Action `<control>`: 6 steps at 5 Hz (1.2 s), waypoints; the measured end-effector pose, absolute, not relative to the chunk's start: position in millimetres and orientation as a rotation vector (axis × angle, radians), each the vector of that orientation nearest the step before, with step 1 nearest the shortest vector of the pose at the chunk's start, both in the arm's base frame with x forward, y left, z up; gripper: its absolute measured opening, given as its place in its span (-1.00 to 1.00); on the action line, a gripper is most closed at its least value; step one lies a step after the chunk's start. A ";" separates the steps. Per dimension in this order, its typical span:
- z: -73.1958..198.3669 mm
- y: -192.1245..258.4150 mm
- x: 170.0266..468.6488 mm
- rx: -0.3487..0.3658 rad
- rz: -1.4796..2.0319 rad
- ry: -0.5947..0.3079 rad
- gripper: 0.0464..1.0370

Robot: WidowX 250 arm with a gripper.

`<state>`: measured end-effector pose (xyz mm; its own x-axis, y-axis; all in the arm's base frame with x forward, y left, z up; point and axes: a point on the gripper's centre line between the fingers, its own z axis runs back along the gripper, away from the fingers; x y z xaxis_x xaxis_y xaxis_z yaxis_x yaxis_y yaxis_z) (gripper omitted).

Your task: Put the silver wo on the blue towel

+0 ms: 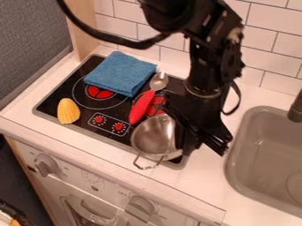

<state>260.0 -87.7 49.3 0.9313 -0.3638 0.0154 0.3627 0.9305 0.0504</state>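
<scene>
Blue towel (119,73) lies on black stovetop (63,95) (white tiled wall (268,37) behind).

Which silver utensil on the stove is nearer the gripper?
The wok, round with a wire loop handle, beside the gripper; the red-handled spoon lies farther from it.

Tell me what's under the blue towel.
The blue towel lies on the black stovetop, partly over a burner; the burner's near part shows, but the cloth hides the rest and anything else beneath.

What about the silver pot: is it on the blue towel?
No, the silver pot is at the front edge of the stovetop, apart from the towel.
</scene>
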 end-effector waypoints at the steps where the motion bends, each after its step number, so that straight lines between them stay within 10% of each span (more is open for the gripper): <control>1: 64.1 -78.9 267.8 0.041 -0.346 -0.045 -0.97; 6: 117.1 19.7 367.3 0.152 -0.148 -0.172 -0.98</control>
<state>367.3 19.7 117.1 0.9744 -0.1590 0.1587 0.1331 0.9777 0.1626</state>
